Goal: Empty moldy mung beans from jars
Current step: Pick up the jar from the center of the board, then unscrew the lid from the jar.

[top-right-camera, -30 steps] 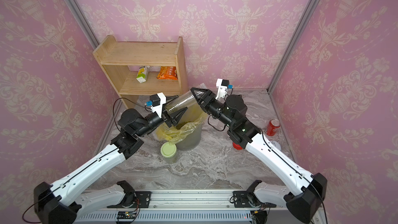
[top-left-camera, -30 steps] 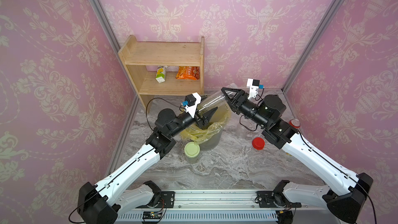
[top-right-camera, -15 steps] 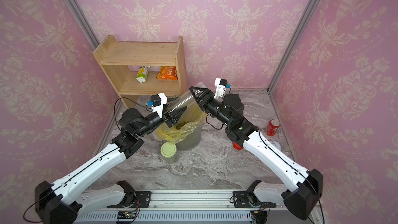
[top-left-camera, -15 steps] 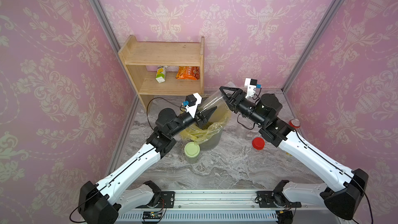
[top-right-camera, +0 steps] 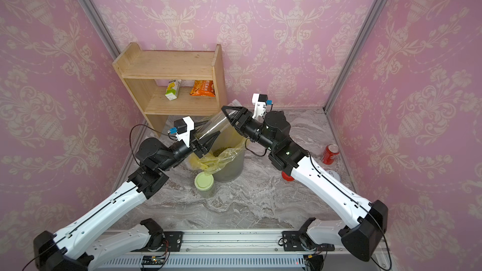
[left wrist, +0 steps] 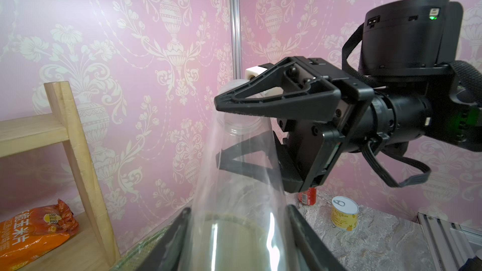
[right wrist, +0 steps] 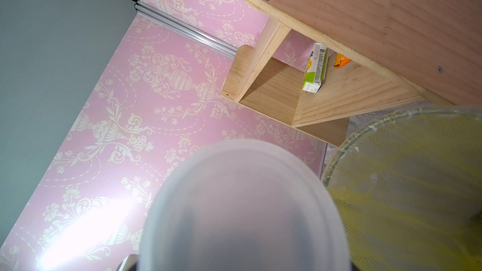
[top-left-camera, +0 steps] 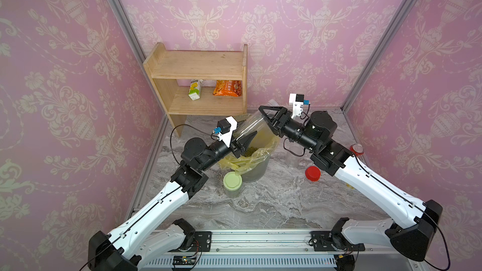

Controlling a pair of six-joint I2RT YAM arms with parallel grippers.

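Right tool (left wrist: 221, 134) astride jar (left wrist: 234, 191), nearer shelf (top-left-camera: 245, 82)

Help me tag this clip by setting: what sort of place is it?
Probably a staged robot test booth, not a real home: wallpapered panels in metal frames, a wooden shelf with snacks, and two arms on a rail.
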